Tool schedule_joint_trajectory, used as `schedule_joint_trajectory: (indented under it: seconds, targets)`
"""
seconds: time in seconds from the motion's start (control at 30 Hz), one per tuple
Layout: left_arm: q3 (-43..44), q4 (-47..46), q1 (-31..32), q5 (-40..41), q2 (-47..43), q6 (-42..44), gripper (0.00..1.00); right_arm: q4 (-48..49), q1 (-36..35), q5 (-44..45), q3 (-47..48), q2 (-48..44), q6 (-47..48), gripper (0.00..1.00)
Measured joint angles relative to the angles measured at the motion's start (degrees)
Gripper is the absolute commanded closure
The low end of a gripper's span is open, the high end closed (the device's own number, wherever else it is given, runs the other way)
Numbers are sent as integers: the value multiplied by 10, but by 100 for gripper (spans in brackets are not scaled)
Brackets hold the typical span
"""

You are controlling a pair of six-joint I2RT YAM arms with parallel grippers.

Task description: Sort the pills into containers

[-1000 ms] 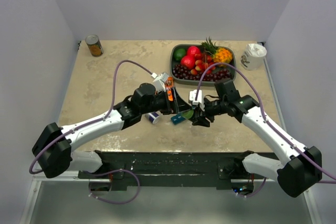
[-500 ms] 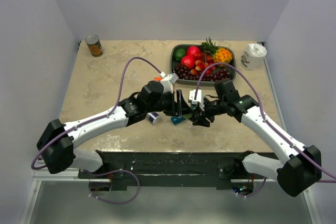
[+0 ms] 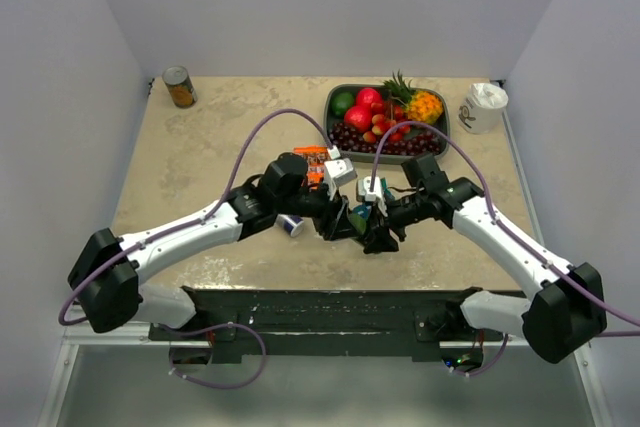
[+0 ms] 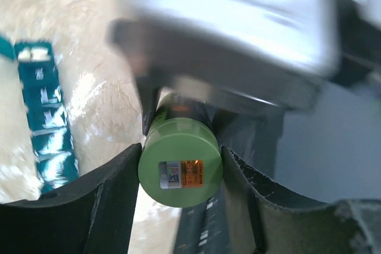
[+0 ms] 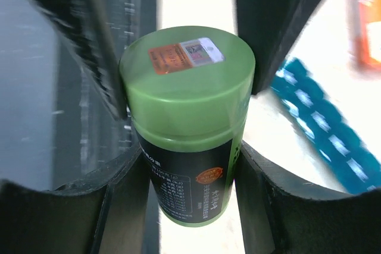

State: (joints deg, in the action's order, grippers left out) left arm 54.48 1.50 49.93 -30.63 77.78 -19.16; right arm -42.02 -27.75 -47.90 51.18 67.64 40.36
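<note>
**Two grippers share one green-capped pill bottle**

The right gripper (image 5: 187, 150) clamps the dark-labelled body of the pill bottle (image 5: 190, 165). The left gripper (image 4: 181, 156) closes on its green lid (image 4: 180, 168) from the opposite side, probably to twist the cap off. The teal pill organizer (image 4: 47, 129) lies just beside them on the table (image 3: 200, 147). Whether its compartments are open is unclear.

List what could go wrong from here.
1. The left gripper and right gripper both pinch the green-capped bottle; a slip by either could drop it.
2. If the cap loosens while the bottle is tilted, its contents may spill beside the teal organizer strip rather than into it.
</note>
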Motion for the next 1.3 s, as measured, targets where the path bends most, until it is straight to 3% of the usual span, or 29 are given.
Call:
schedule_joint_trajectory:
  seconds: [0.03,0.07,0.13,0.17,0.2,0.37,0.6,0.7,0.97,1.3]
  targets:
    - [-2,7,0,-24,-4,57,77,-7,0,-19,0,7,7,100]
    - [-7,9,0,-39,-9,99,59,-14,-1,-36,0,15,17,100]
    - [-32,9,3,-52,-33,180,44,-24,-3,-62,1,30,42,100]
    - [-46,8,5,-51,-45,208,6,-28,-4,-73,2,39,54,100]
    - [-61,0,7,-47,-57,228,1,-30,-4,-83,3,47,64,100]
    - [-158,-88,11,14,-141,229,1,-31,-2,-101,4,48,61,100]
    - [-229,-219,3,78,-298,103,1,-16,-2,-100,3,28,50,100]
    - [-225,-230,2,81,-291,52,1,-13,-2,-97,3,28,48,100]
    - [-186,-210,1,56,-161,-60,1,-7,-2,-95,3,28,46,100]
    - [-152,-189,2,33,-111,-79,18,-2,-2,-85,2,24,42,100]
